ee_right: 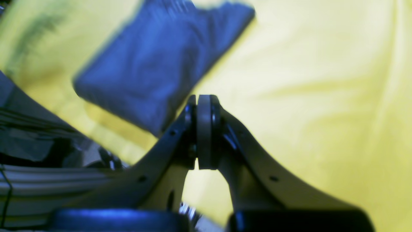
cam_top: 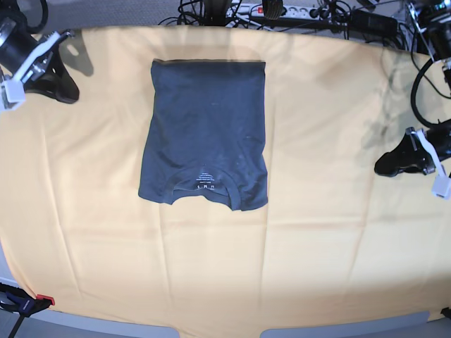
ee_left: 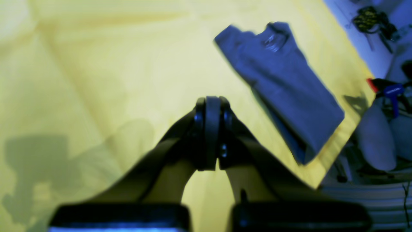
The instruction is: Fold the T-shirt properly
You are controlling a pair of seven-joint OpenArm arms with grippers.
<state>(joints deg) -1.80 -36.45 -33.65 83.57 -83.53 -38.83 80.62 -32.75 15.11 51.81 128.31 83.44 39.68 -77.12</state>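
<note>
Left claw [ee_left: 212, 133]: clenched, jaws pressed together, nothing between them; hangs above bare cloth, well apart from the shirt.
Right claw [ee_right: 203, 132]: clenched, jaws together, empty; its tip overlaps the shirt's near corner in its wrist view, contact cannot be told.
Base view: left claw [cam_top: 405, 160] near the right edge, right claw [cam_top: 46, 70] at the upper left corner.
T-shirt [cam_top: 204, 134]: dark slate-blue, folded to a compact rectangle, sleeves tucked in, flat on the bench, left of centre toward the far edge; collar and small white neck label face the near side.
Tablecloth [cam_top: 317, 232]: yellow-orange, covers the bench, soft creases.
Cables [cam_top: 303, 13]: tangled beyond the far edge.
</note>
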